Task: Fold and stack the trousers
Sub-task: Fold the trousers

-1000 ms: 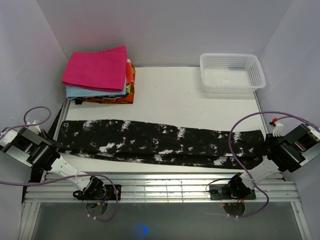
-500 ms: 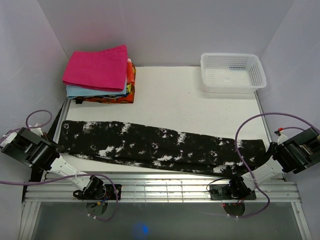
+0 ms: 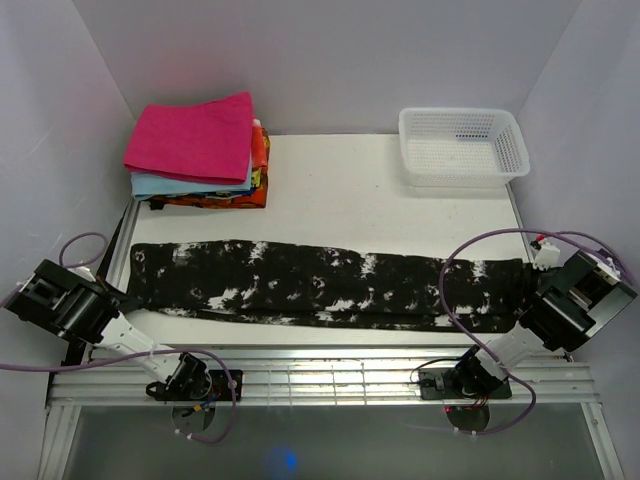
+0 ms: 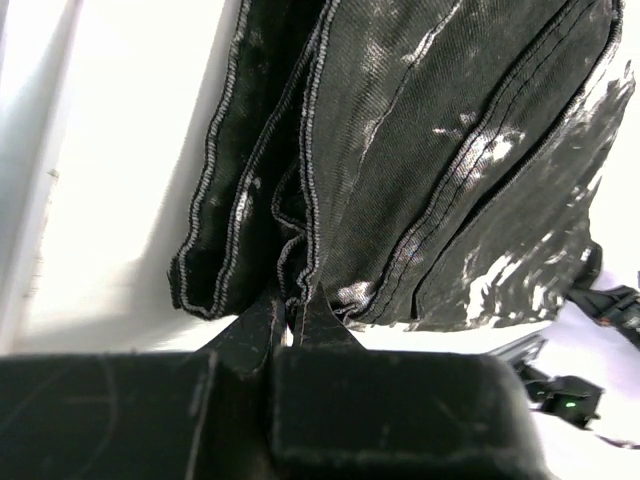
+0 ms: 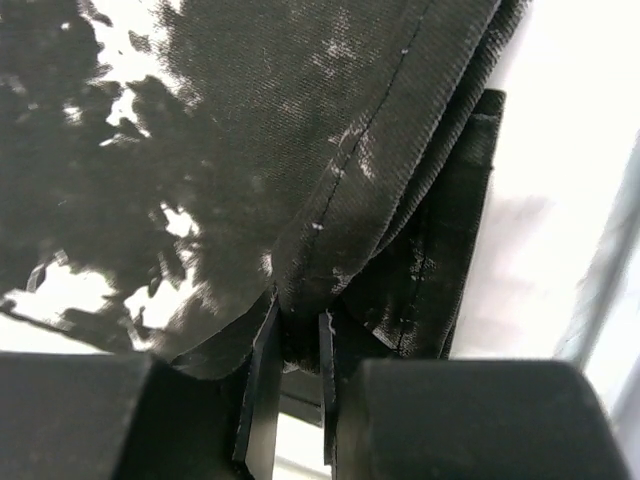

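The trousers (image 3: 330, 286), black with white splotches, lie stretched in a long band across the table from left to right. My left gripper (image 3: 122, 296) is shut on their left end; in the left wrist view its fingertips (image 4: 290, 310) pinch the stitched hem of the trousers (image 4: 430, 170). At the right end my right gripper (image 3: 527, 300) is shut on a thick fold of the trousers (image 5: 330, 180), which bunches between the two fingers (image 5: 263, 380) in the right wrist view.
A stack of folded cloths stands at the back left, a magenta one (image 3: 192, 137) on top of light-blue and orange ones. A white mesh basket (image 3: 464, 146) sits at the back right. The aluminium rail (image 3: 320, 380) runs along the near edge.
The trousers shifted back away from the near edge and now lie straighter across the table. Both arms moved with the ends still gripped; the right arm swung inward.
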Robot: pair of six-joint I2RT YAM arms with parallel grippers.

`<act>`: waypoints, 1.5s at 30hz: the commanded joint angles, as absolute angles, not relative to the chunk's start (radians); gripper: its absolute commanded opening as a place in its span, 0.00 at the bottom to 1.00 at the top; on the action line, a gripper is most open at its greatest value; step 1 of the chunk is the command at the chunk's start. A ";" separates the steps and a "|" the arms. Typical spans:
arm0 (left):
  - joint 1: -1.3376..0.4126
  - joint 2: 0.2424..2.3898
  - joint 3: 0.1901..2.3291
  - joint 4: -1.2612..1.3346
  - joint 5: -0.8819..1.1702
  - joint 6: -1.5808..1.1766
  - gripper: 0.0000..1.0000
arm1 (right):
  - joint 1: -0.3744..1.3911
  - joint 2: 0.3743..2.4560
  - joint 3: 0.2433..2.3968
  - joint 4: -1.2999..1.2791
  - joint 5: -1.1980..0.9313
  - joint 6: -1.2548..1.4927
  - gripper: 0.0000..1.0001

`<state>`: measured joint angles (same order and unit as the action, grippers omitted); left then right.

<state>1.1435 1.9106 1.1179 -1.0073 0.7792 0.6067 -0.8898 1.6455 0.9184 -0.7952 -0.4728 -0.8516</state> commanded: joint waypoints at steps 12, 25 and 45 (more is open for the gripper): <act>1.062 1.677 1.066 -0.833 0.692 0.500 0.00 | -0.626 1.651 1.067 -0.526 -0.423 -0.614 0.08; 1.022 1.663 1.406 -0.960 0.736 0.496 0.00 | -0.632 1.494 1.256 -0.719 -0.367 -0.802 0.08; 1.054 1.764 1.152 -0.873 0.551 0.670 0.08 | -0.762 1.673 0.948 -0.549 -0.235 -0.922 0.15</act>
